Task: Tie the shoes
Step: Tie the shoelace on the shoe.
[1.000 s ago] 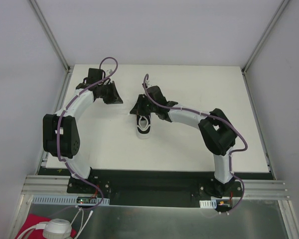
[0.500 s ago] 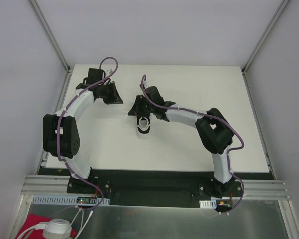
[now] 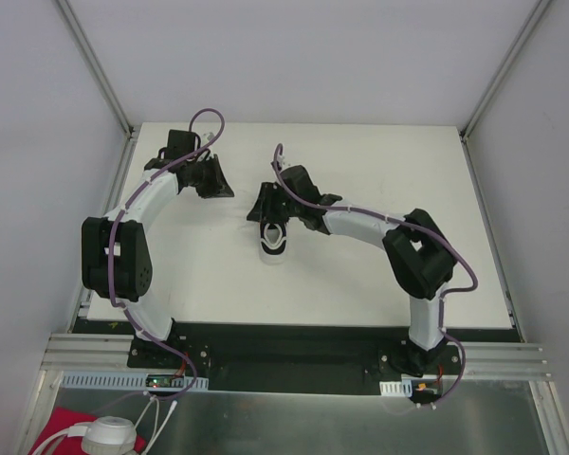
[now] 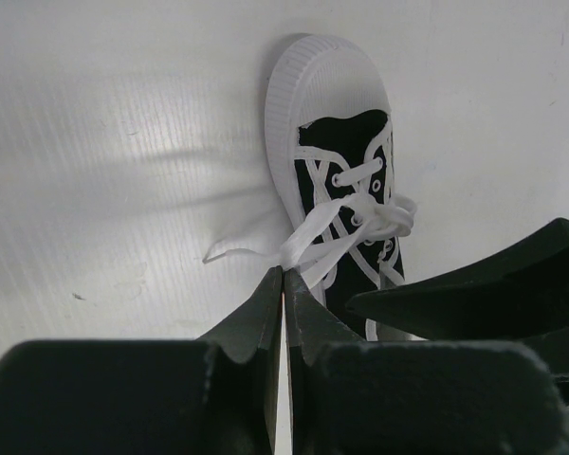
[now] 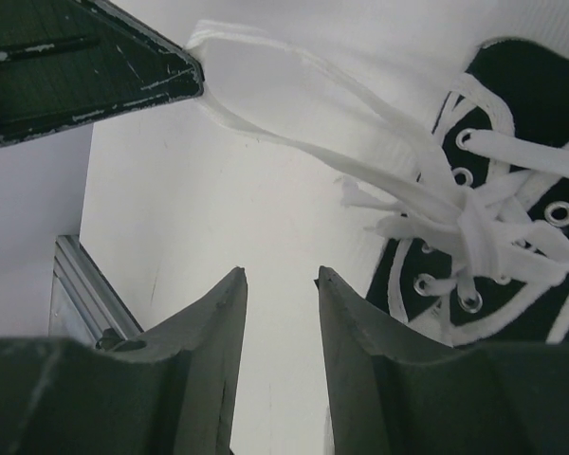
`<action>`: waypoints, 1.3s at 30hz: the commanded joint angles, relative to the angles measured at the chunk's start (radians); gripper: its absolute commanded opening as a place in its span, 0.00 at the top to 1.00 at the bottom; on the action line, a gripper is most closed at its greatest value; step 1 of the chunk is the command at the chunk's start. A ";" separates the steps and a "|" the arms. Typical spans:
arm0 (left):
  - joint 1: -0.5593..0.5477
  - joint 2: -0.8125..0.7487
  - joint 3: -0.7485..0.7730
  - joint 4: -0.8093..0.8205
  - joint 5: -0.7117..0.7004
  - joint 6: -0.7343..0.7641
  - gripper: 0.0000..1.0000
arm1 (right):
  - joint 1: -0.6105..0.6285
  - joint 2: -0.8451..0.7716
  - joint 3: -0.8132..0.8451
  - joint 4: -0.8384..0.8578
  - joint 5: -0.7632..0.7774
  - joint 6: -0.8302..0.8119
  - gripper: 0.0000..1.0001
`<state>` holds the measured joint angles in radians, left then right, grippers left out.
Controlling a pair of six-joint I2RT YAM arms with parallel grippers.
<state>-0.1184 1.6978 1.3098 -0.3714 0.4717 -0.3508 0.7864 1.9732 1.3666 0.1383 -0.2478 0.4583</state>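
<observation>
The shoe (image 3: 274, 243) sits upright on the white table (image 3: 379, 171), 1 small black sneaker with a white sole and toe rim. Its toe points away from the left gripper (image 4: 283, 282). That gripper is to the far left of the shoe in the top view, a little apart from it. Its 2 fingers are pressed together on a white lace (image 4: 315, 237), which stretches from the eyelets out to the fingertips. The clamped piece looks like a loop, though the wrist views do not make this certain. More lace lies bunched and crossed over the shoe's tongue. The right gripper (image 5: 281, 284) hovers just over the shoe's far end, beside the eyelets. Its jaws stand apart with only bare table showing in the gap between them, and it holds nothing.
</observation>
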 commanded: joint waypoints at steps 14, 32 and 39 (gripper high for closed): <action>-0.004 0.006 -0.009 0.014 0.028 0.000 1.00 | -0.180 -0.306 -0.320 0.116 -0.028 -0.087 0.04; -0.004 0.016 -0.009 0.005 0.007 0.007 1.00 | -0.265 -0.027 -0.281 0.521 -0.238 0.253 0.55; -0.004 0.022 -0.003 0.000 0.007 0.007 1.00 | -0.266 0.016 -0.270 0.580 -0.266 0.301 0.55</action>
<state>-0.1184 1.7145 1.3033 -0.3721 0.4709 -0.3508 0.5186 1.9736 1.0531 0.6132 -0.4744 0.7101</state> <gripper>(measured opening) 0.006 0.449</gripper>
